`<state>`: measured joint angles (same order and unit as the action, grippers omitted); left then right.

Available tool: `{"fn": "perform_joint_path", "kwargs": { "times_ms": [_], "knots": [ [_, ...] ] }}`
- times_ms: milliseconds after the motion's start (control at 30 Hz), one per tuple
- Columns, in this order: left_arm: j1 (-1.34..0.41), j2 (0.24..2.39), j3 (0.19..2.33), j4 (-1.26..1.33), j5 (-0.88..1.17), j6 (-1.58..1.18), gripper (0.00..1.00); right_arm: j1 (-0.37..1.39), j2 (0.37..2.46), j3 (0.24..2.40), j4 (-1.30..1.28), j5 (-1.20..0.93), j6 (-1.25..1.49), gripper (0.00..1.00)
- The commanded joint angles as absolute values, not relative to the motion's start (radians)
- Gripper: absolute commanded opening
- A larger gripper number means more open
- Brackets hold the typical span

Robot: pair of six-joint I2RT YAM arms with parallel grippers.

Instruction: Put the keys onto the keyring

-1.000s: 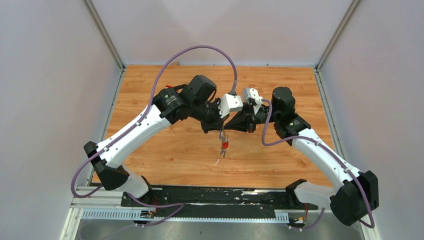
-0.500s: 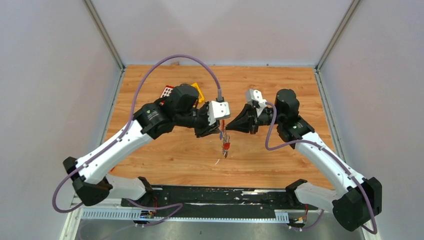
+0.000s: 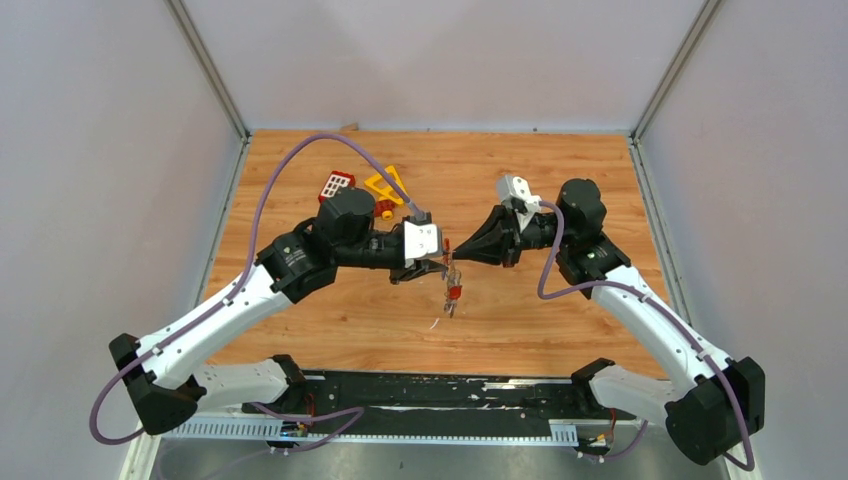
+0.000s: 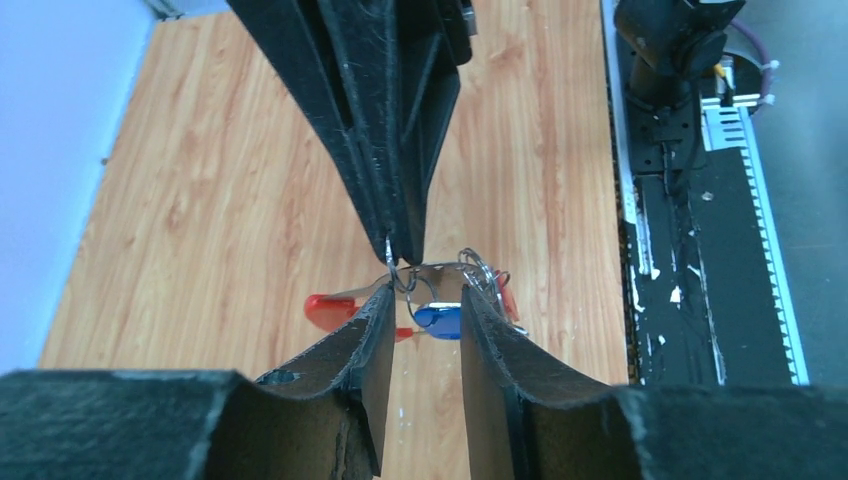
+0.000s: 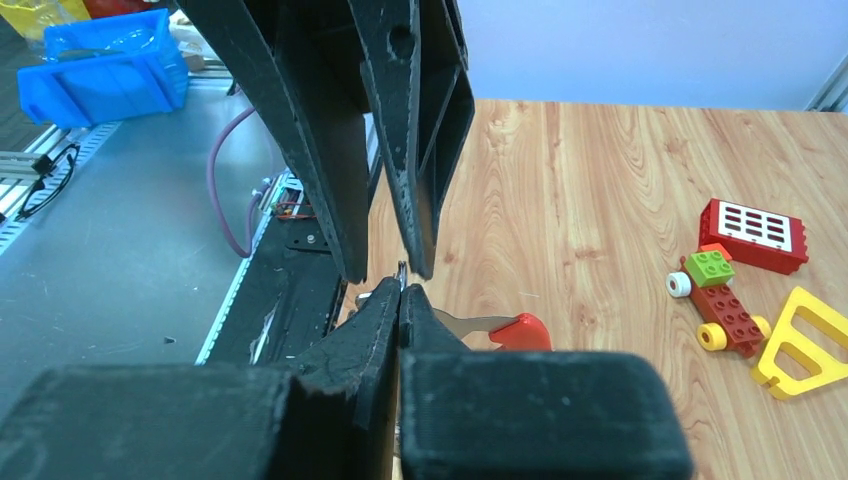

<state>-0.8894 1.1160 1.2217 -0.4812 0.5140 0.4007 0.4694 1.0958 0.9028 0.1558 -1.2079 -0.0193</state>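
Note:
The keyring hangs in the air between my two grippers. It is a red clip on a short grey strap with thin wire rings. A blue-headed key dangles from the rings, with a red head beside it. In the top view the bunch hangs above the table. My right gripper is shut on a wire ring at the top of the bunch. My left gripper is open, its fingertips on either side of the rings and the blue key visible between them.
Toy pieces lie on the wooden table at the back left. They are a red block with white buttons, a yellow triangular frame and a small brick car. The black base rail runs along the near edge.
My left arm has drawn back to the left and lower, uncovering the toy pieces, and its gripper now points at the bunch from the left. My right gripper has shifted slightly right, still holding the bunch.

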Motion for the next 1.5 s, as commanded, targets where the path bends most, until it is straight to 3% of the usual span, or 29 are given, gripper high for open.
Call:
{"fn": "perform_joint_path", "kwargs": {
  "times_ms": [0,633,733,833,1300,1467],
  "knots": [
    [-0.887,1.11,1.196,-0.357,0.6,0.402,0.36,0.464,1.08,0.898,0.267,-1.254,0.059,0.0],
    [-0.882,1.104,1.134,-0.284,0.574,0.37,0.09,0.459,1.081,0.886,0.291,-1.25,0.072,0.0],
    [-0.882,1.111,1.14,-0.279,0.573,0.357,0.0,0.458,1.082,0.884,0.284,-1.241,0.059,0.0],
    [-0.882,1.129,1.159,-0.286,0.559,0.322,0.0,0.46,1.075,0.888,0.205,-1.2,-0.023,0.0],
    [-0.882,1.218,1.308,-0.506,0.43,0.273,0.0,0.461,1.034,0.91,0.004,-1.121,-0.228,0.33],
    [-0.882,1.268,1.428,-0.662,0.365,0.285,0.0,0.46,1.018,0.919,-0.049,-1.12,-0.264,0.38]
  ]
}}
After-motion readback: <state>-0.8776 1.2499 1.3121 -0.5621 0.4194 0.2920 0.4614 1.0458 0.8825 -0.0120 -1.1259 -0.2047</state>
